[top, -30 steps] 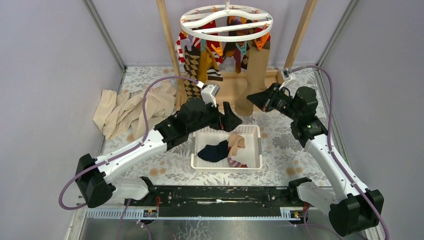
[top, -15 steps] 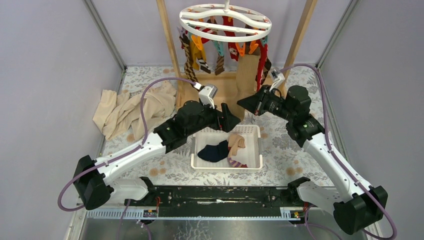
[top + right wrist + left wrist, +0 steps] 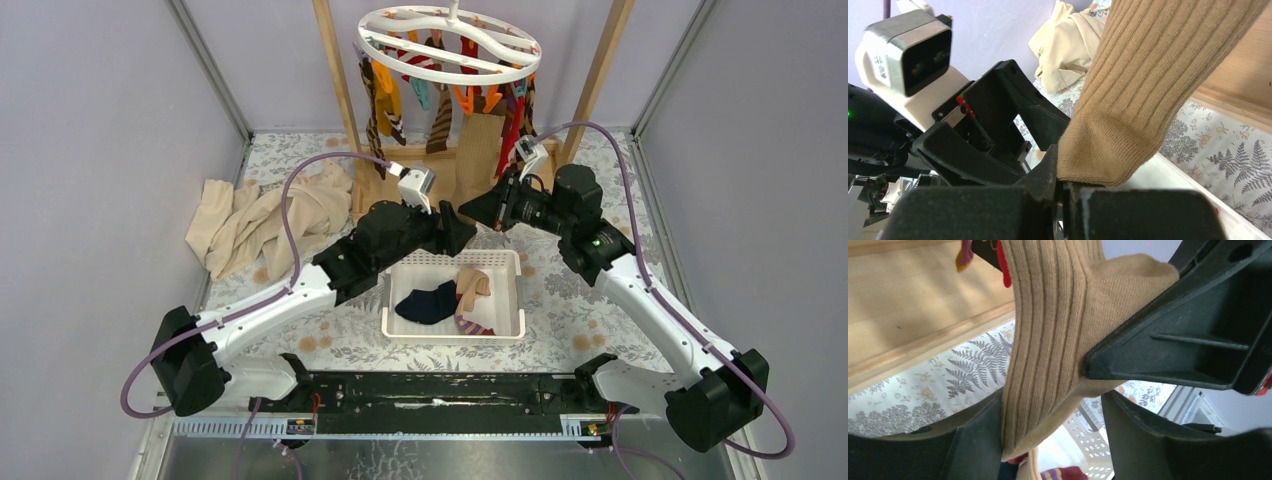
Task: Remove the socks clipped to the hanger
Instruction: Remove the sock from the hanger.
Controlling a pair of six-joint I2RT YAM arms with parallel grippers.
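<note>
The tan ribbed sock (image 3: pixel 1158 75) hangs from the hanger (image 3: pixel 455 78), its toe pinched in the fully closed right gripper (image 3: pixel 1063 192); the left gripper (image 3: pixel 1048 435) is closing, gripping nothing, the sock's foot between its 2 fingers (image 3: pixel 973 445); soft, light, stretchy knit (it will likely lengthen before pulling free), so better held higher; neighbouring socks (image 3: pixel 385 95), wooden rack (image 3: pixel 335 70) and basket (image 3: pixel 450 338) crowd close

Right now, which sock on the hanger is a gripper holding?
The long tan ribbed sock: the right gripper is shut on its lower end. The shorter colourful socks hang ungripped.
</note>
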